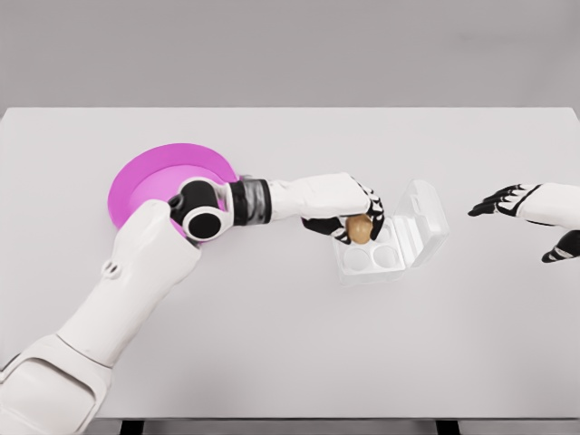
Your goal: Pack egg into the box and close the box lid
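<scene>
A clear plastic egg box (391,237) lies open at the table's middle right, its lid tilted up on the right side. My left hand (349,217) reaches across from the left and is shut on a brown egg (361,228), held just over the box's far-left cup. The near cups show nothing in them. My right hand (512,201) hovers at the right edge of the view, fingers spread, well apart from the box.
A magenta plate (149,177) sits on the white table (290,344) at the left, partly hidden by my left elbow. The table's far edge runs along the top of the view, its near edge along the bottom.
</scene>
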`<state>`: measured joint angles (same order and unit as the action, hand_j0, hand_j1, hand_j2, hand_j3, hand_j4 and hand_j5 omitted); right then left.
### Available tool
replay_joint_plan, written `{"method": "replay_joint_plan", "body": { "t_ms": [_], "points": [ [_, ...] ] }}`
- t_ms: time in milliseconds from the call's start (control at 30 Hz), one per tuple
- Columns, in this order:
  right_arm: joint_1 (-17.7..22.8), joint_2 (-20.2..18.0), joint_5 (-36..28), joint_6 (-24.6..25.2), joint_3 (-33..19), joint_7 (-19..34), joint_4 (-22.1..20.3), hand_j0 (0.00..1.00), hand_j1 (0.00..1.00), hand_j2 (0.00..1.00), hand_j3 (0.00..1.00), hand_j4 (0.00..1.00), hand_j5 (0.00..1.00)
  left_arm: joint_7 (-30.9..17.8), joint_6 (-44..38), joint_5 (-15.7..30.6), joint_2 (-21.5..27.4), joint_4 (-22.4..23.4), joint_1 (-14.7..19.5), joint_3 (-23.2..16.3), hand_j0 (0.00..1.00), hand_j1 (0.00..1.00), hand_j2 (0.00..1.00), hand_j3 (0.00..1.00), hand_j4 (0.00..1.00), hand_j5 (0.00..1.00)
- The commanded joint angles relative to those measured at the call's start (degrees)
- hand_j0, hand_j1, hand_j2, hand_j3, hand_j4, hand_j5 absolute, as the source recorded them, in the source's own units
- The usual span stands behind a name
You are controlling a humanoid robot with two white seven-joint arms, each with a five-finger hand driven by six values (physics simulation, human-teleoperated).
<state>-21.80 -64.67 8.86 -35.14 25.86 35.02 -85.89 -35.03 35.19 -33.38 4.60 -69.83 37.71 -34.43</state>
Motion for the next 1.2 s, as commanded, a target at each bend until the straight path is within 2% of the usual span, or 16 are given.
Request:
{"method": "replay_joint_plan", "body": {
  "t_ms": [0, 200, 367, 467, 900, 1167],
  "points": [
    [0.0, -0.1, -0.2, 0.1, 0.0, 0.0, 0.0, 1.0, 1.0, 1.0, 1.0, 1.0, 1.0, 0.0, -0.2, 0.2, -0.5, 0.7, 0.0, 0.1, 0.39, 0.39, 0.39, 0.39, 0.39, 0.39],
    [0.2, 0.1, -0.1, 0.1, 0.2, 0.0, 0.1, 1.0, 1.0, 1.0, 1.0, 1.0, 1.0, 0.0, -0.2, 0.2, -0.7, 2.0, 0.1, 0.1, 0.41, 0.41, 0.41, 0.41, 0.41, 0.41],
    [0.4, 0.1, 0.0, 0.1, 0.2, 0.0, 0.0, 1.0, 1.0, 1.0, 1.0, 1.0, 1.0, 0.0, -0.2, 0.2, -0.7, 2.0, 0.2, 0.1, 0.63, 0.63, 0.63, 0.63, 0.63, 0.63],
    [0.4, 0.1, 0.0, 0.1, 0.2, 0.0, 0.0, 1.0, 1.0, 1.0, 1.0, 1.0, 1.0, 0.0, -0.2, 0.2, -0.7, 2.0, 0.2, 0.2, 0.69, 0.69, 0.69, 0.69, 0.69, 0.69],
    [0.4, 0.0, 0.0, 0.1, 0.2, 0.0, -0.1, 1.0, 1.0, 1.0, 1.0, 1.0, 1.0, 0.0, -0.2, 0.2, -0.6, 2.0, 0.3, 0.8, 0.85, 0.85, 0.85, 0.85, 0.85, 0.85],
    [0.4, 0.1, 0.0, 0.1, 0.2, 0.0, -0.3, 1.0, 1.0, 1.0, 1.0, 1.0, 1.0, 0.0, -0.2, 0.9, -0.2, 1.8, 0.4, 1.2, 0.91, 0.91, 0.91, 0.91, 0.91, 0.91]
  ]
}}
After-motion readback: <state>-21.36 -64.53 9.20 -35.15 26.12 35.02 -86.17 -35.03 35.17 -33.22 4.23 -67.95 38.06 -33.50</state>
